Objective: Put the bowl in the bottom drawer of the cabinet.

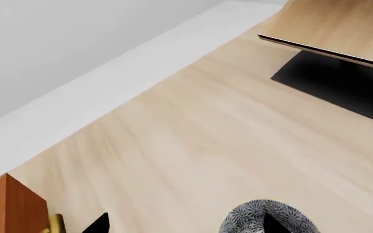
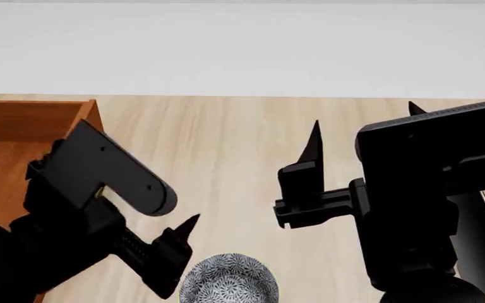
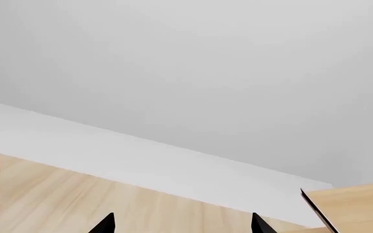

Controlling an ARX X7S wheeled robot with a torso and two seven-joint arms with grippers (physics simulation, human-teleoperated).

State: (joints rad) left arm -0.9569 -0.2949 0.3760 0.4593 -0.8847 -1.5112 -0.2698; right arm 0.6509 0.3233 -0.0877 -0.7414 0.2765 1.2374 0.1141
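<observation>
The bowl (image 2: pixel 230 281), round and white with a dense blue-grey floral pattern, stands on the pale wood surface at the bottom of the head view. My left gripper (image 2: pixel 179 252) hangs open just left of it. In the left wrist view one fingertip (image 1: pixel 274 224) overlaps the bowl (image 1: pixel 254 218), with the gap of the left gripper (image 1: pixel 186 225) over bare wood. The reddish-brown cabinet (image 2: pixel 23 120) is at the left with an open-topped box part; I cannot tell if that is the bottom drawer. My right gripper (image 2: pixel 363 120) is raised, open and empty.
A brass handle (image 1: pixel 56 224) shows on the cabinet front (image 1: pixel 15 204). The pale wooden rack (image 1: pixel 342 24) on its black base (image 1: pixel 335 80) stands to the right. A white strip (image 2: pixel 242 50) borders the wood at the back. The right gripper (image 3: pixel 181 225) faces the grey wall.
</observation>
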